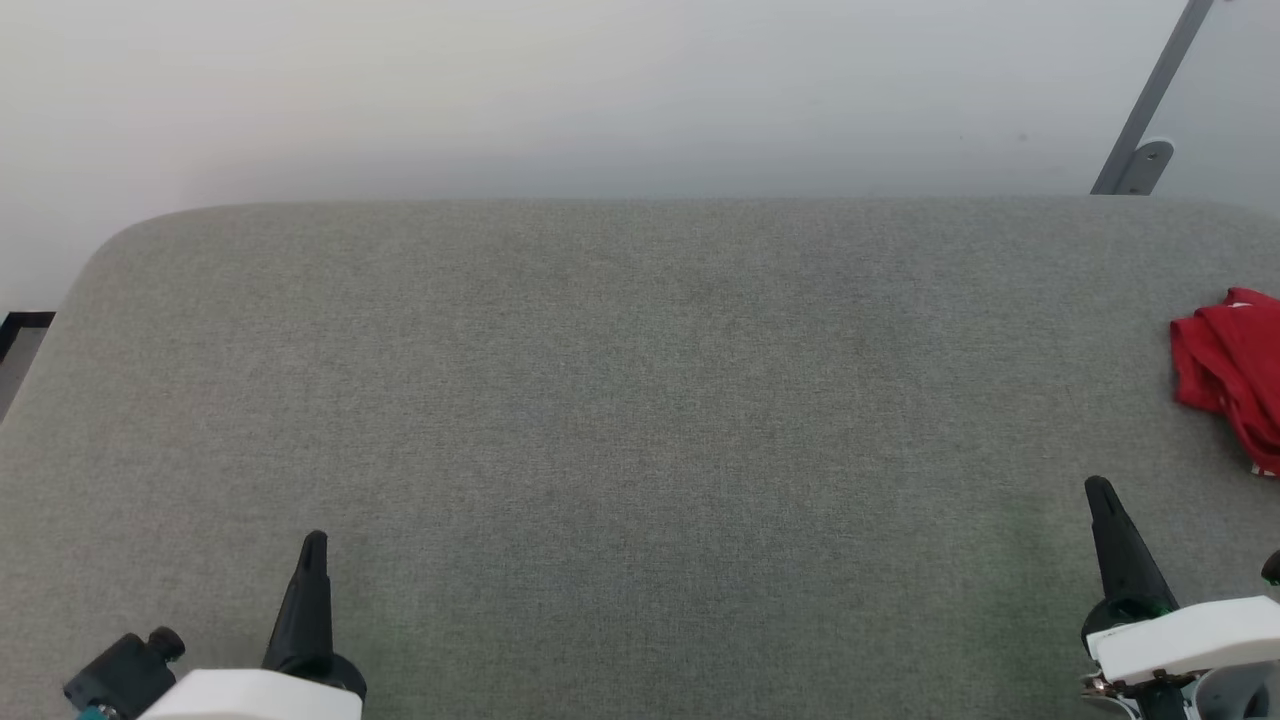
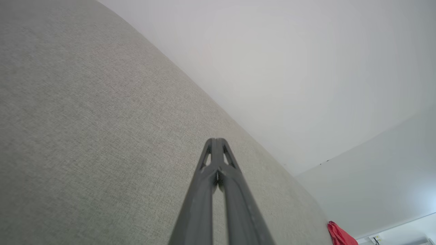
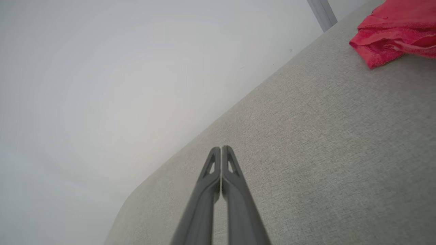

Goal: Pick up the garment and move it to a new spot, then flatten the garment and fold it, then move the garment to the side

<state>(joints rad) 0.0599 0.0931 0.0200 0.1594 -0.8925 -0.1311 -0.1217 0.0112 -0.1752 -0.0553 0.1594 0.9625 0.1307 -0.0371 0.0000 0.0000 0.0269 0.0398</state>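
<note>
The garment [image 1: 1232, 370], a crumpled bright red fabric heap, lies at the right edge of the grey fabric surface [image 1: 640, 420], partly cut off by the frame. A corner of the garment [image 3: 391, 30] fills the upper right of the right wrist view, and a small red tip of the garment [image 2: 339, 234] sits at the lower right of the left wrist view. My right gripper [image 1: 1098, 488] is shut and empty, a little in front and to the left of the red heap. At the lower left my left gripper [image 1: 315, 540] is shut with nothing in it, far from the cloth.
The grey surface ends in a rounded far-left corner [image 1: 130, 235] against a pale wall [image 1: 600, 90]. A slanted grey metal bar with a bracket [image 1: 1145, 130] rises at the back right. A dark strip of floor [image 1: 20, 335] lies past the left edge.
</note>
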